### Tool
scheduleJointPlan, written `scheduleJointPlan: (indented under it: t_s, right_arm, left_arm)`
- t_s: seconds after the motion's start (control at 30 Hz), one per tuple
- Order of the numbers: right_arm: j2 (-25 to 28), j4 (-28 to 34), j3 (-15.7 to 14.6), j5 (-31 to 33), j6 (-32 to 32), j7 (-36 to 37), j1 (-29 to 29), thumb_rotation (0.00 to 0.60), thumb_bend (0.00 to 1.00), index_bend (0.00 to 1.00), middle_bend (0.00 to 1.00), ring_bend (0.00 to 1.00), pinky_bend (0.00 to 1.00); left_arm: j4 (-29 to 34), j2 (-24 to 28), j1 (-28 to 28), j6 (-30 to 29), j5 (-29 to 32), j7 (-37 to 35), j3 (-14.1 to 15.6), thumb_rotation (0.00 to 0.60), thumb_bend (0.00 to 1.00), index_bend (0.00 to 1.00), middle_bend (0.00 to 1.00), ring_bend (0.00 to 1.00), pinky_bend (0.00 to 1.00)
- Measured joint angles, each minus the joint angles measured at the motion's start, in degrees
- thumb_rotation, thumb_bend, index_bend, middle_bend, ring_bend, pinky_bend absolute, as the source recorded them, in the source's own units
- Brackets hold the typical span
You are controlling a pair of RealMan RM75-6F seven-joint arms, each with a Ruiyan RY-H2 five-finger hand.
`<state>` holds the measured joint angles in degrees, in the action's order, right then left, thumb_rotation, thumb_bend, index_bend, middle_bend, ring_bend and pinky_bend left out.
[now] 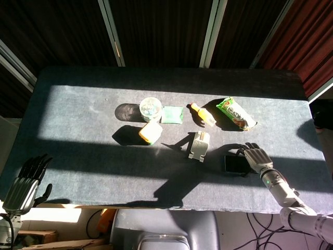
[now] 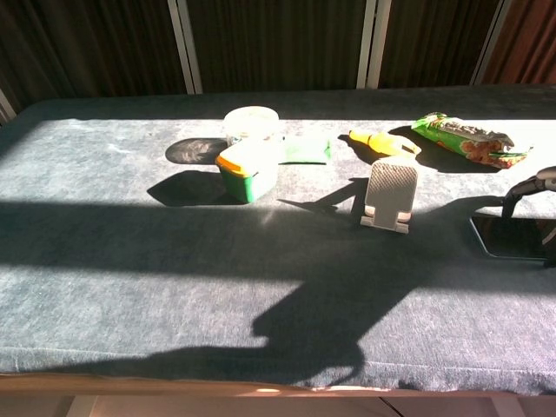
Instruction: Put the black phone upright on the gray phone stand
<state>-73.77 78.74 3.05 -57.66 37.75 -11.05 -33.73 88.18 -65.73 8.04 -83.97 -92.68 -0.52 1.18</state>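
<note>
The black phone point(image 1: 235, 164) point(image 2: 508, 238) lies flat on the dark table cloth, right of the gray phone stand point(image 1: 199, 146) point(image 2: 388, 196), which stands upright and bare. My right hand point(image 1: 255, 157) lies over the phone's right half, palm down, with its fingers point(image 2: 526, 187) reaching past the far edge. The phone stays flat on the cloth, and I cannot tell whether the fingers grip it. My left hand point(image 1: 23, 184) hangs off the table's near left corner, fingers spread and holding nothing.
Behind the stand sit a clear cup point(image 1: 151, 108), a green packet point(image 1: 171, 114), a yellow and green box point(image 1: 150, 132), a small orange bottle point(image 1: 203, 114) and a green snack bag point(image 1: 237, 113). Strong sun throws long shadows across the table point(image 1: 78, 166).
</note>
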Motion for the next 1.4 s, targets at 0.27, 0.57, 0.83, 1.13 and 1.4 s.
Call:
scheduleJointPlan:
  t_s: [0.27,0.57,0.83,1.13,1.4]
  right_arm:
    - [-0.7,-0.2,-0.6,1.1,0.8,-1.1,-0.3,0.6,0.21,0.46,0.29,0.05,0.1]
    - [-1.9,-1.2,-1.1,2.9,1.6,-2.4,-0.8,0.6,0.21,0.54,0.34,0.1,0.13]
    - [-2.4,-1.0,-1.3,2.8,3.6,-3.3,-0.6,0.6,0.31,0.65,0.37,0.16,0.18]
    - [-3.2,-0.7,-2.0,3.3,6.4,-6.2,0.0,0.6,0.33,0.71,0.42,0.21,0.22]
    - [-3.9,0.1,-2.2,4.2,9.7,-10.0,0.3,0.6,0.35,0.77,0.46,0.27,0.29]
  left_arm:
    - [0.1,0.0,0.0,0.1,-0.1,-0.1,0.1,0.6,0.46,0.0,0.0,0.0,0.06]
    - [0.1,0.1,0.1,0.2,-0.2,-0.2,0.3,0.6,0.46,0.0,0.0,0.0,0.06]
    - [0.1,0.2,0.1,0.3,-0.1,-0.5,0.3,0.6,0.46,0.0,0.0,0.0,0.07]
    - [0.0,0.2,0.1,0.2,-0.2,-0.8,0.3,0.6,0.46,0.0,0.0,0.0,0.07]
    - [-0.1,0.2,0.1,0.2,-0.1,-1.0,0.3,0.6,0.46,0.0,0.0,0.0,0.07]
